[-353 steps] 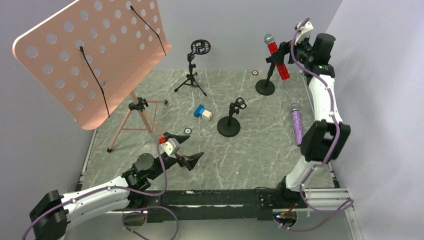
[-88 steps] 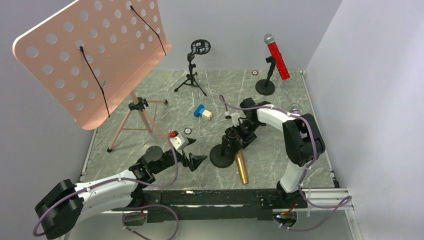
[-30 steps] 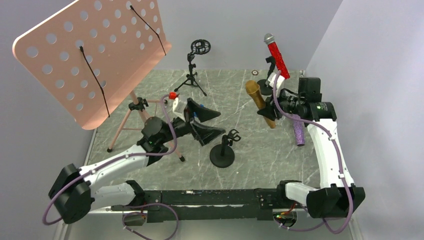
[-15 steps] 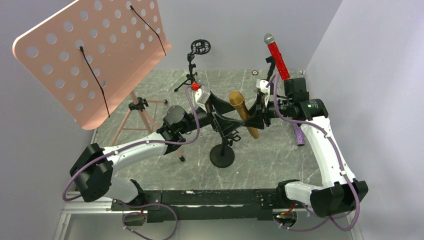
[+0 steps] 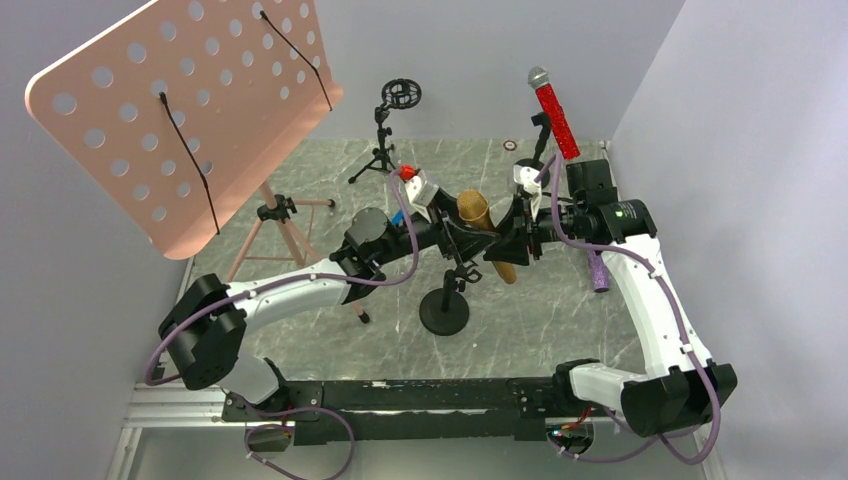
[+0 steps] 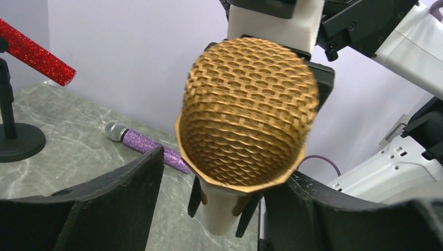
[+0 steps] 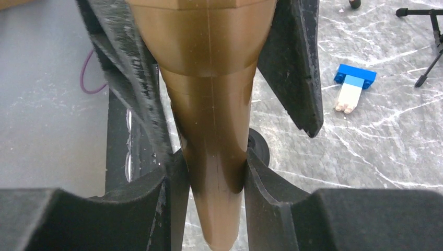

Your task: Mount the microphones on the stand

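**Two grippers at the gold microphone above the middle stand**

From my console I saw the left arm (image 5: 290, 285) stretched low from its base at the near left. It reached diagonally across the table (image 5: 300, 340), with its wrist level and pointing right. The right arm (image 5: 655, 300) rose along the table's right edge, bent at the elbow and turned its wrist leftwards. That put the two tools face to face over the middle of the table.

The right gripper (image 7: 214, 167) was clamped on the handle of the gold microphone (image 5: 472, 210), its fingers (image 7: 156, 209) pressed against both sides. The microphone hung clear of the table, tilted, with its mesh head toward the left arm and its tail lower, toward the right. In the top view it sat just above the clip of the round-based stand (image 5: 445, 312).

The left gripper (image 6: 225, 170) stood wide, one jaw on each side of the microphone just below its head. I could not tell whether those jaws were pressing on it or only flanking it.

The red microphone (image 5: 553, 105) sat slanted in its holder at the back right. The purple microphone (image 5: 598, 270) lay flat on the table by the right arm. A blue and white block (image 7: 352, 86) lay on the table well apart from it.
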You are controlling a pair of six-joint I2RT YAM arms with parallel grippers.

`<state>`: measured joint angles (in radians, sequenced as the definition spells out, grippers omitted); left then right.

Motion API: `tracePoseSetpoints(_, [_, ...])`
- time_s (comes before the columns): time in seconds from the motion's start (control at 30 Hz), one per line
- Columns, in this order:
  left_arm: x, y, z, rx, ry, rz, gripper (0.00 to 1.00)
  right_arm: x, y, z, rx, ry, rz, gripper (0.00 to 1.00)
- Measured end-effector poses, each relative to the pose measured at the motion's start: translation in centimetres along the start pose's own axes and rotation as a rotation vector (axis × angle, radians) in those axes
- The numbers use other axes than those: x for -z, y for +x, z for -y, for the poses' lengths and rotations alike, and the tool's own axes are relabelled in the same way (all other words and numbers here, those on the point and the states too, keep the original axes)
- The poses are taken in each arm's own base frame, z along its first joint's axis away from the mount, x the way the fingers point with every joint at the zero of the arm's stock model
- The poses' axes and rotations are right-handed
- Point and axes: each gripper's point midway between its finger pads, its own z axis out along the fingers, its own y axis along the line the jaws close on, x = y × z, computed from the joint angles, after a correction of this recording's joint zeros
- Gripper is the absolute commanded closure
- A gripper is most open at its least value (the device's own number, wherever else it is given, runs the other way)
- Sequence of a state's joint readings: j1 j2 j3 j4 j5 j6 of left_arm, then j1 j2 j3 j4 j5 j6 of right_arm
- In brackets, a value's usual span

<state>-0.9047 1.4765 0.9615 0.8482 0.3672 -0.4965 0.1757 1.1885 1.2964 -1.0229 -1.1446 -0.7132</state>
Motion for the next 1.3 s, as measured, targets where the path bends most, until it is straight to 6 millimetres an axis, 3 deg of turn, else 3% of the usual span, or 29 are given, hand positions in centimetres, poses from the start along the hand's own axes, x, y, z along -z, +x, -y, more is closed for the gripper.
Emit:
tracePoseSetpoints(0.1, [-0.2, 0.3, -0.1, 0.007, 0.005, 0.001, 0.52, 0.0, 0.1, -0.2, 0.009, -0.004, 0.002, 1.0])
tracePoseSetpoints(0.17, [-0.4, 0.2, 0.4, 0.01, 0.028, 0.007, 0.8, 0.0, 0.1, -0.1, 0.013, -0.001, 0.001, 1.0])
tracePoseSetpoints(0.23, [-0.5, 0.2, 1.0, -0.008, 0.061, 0.015, 1.0, 0.1, 0.2, -0.2, 0.009, -0.001, 0.0, 0.96])
tracePoseSetpoints(0.37, [-0.6, 0.2, 1.2, -0.018, 0.12, 0.043, 1.0, 0.2, 0.1, 0.0, 0.02, 0.007, 0.003, 0.76])
tracePoseSetpoints(0.4, [-0.4, 0.2, 1.1, -0.017, 0.13, 0.053, 1.0, 0.2, 0.1, 0.0, 0.021, 0.009, 0.001, 0.65])
tracePoseSetpoints(0.43, [-0.3, 0.2, 1.0, -0.013, 0.138, 0.06, 1.0, 0.2, 0.2, 0.0, 0.021, 0.009, 0.0, 0.45])
tracePoseSetpoints(0.47, [-0.1, 0.2, 0.9, -0.012, 0.144, 0.066, 1.0, 0.2, 0.2, 0.0, 0.022, 0.007, 0.0, 0.17])
tracePoseSetpoints(0.5, [0.1, 0.2, 0.9, -0.01, 0.149, 0.067, 1.0, 0.1, 0.2, -0.1, 0.021, 0.004, 0.001, 0.03])
tracePoseSetpoints(0.53, [0.3, 0.1, 1.0, -0.012, 0.158, 0.072, 1.0, 0.1, 0.2, -0.1, 0.023, 0.004, -0.003, 0.01])
tracePoseSetpoints(0.7, [1.5, -1.8, 0.9, -0.07, 0.143, 0.086, 1.0, 0.7, 0.6, 0.7, 0.038, 0.054, -0.022, 0.0])
tracePoseSetpoints(0.93, [4.2, -5.9, 3.4, -0.245, 0.12, 0.1, 1.0, 5.1, 0.2, 3.9, 0.083, 0.225, 0.012, 0.02])
tracePoseSetpoints(1.1, [6.3, -6.7, 3.9, -0.333, 0.072, 0.07, 1.0, 4.4, 1.0, 3.1, 0.181, 0.158, 0.034, 0.09])
tracePoseSetpoints(1.2, [7.5, -6.4, 3.7, -0.364, 0.034, 0.038, 1.0, 3.6, 2.9, 3.0, 0.214, 0.117, 0.04, 0.27])
tracePoseSetpoints(1.3, [8.5, -6.2, 3.4, -0.385, -0.002, 0.012, 1.0, 2.4, 4.9, 3.4, 0.247, 0.065, 0.027, 0.64])
